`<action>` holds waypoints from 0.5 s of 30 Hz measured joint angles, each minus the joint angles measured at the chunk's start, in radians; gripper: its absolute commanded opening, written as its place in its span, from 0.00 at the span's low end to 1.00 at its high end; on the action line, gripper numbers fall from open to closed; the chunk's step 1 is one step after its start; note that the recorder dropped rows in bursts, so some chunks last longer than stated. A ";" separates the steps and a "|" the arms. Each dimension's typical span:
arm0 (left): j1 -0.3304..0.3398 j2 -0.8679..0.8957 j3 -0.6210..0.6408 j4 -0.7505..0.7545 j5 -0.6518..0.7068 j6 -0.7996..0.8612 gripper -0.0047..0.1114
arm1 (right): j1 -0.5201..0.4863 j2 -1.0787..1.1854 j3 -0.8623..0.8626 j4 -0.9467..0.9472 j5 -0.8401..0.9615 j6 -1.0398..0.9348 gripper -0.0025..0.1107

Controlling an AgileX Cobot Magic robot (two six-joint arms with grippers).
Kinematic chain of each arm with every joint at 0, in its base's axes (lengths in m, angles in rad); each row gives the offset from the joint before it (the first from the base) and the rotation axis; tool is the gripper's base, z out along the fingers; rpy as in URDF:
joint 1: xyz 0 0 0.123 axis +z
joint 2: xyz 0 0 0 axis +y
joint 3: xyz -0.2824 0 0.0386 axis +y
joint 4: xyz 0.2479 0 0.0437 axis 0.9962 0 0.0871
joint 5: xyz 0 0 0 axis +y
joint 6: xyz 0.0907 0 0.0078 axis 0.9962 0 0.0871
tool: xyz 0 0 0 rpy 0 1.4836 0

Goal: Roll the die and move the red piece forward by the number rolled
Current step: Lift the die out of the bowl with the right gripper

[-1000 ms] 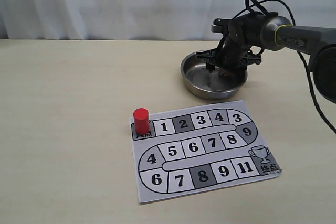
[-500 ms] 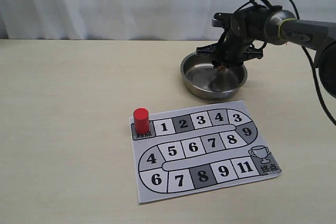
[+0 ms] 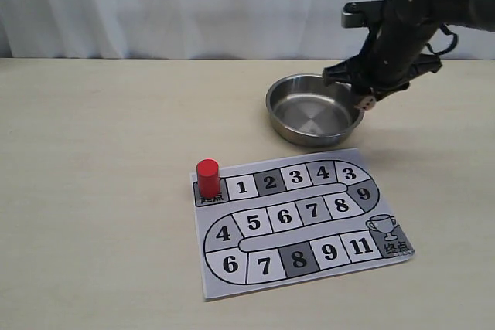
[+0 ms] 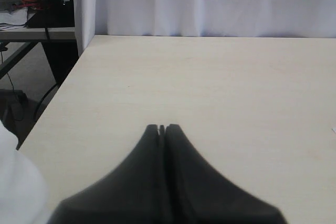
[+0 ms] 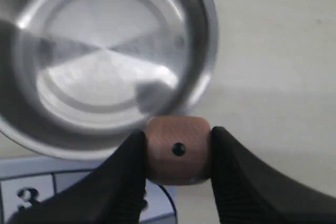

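Observation:
The wooden die (image 5: 177,149) is pinched between the two fingers of my right gripper (image 5: 177,153), its one-pip face toward the camera. In the exterior view that gripper (image 3: 365,100) holds the die (image 3: 363,102) in the air over the right rim of the steel bowl (image 3: 286,121). The red piece (image 3: 207,178) stands upright on the start square at the left end of the paper board (image 3: 298,222). My left gripper (image 4: 162,128) is shut with nothing in it, over bare table; it is out of the exterior view.
The steel bowl (image 5: 31,129) is empty and sits just behind the board's top edge. A white curtain hangs behind the table. The table's left edge (image 4: 58,93) drops to a floor with furniture beside it.
My right gripper has risen out of the bowl with the die and moved right, over the bowl's right rim. The red piece and board have not moved.

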 measured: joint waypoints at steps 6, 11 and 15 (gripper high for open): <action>0.000 0.000 0.000 0.000 0.000 0.000 0.04 | -0.049 -0.149 0.272 -0.066 -0.110 -0.002 0.06; 0.000 0.000 0.000 0.000 0.000 0.000 0.04 | -0.132 -0.213 0.412 -0.080 -0.160 -0.003 0.06; 0.000 0.000 0.000 0.000 0.000 0.000 0.04 | -0.187 -0.212 0.480 -0.082 -0.186 -0.003 0.06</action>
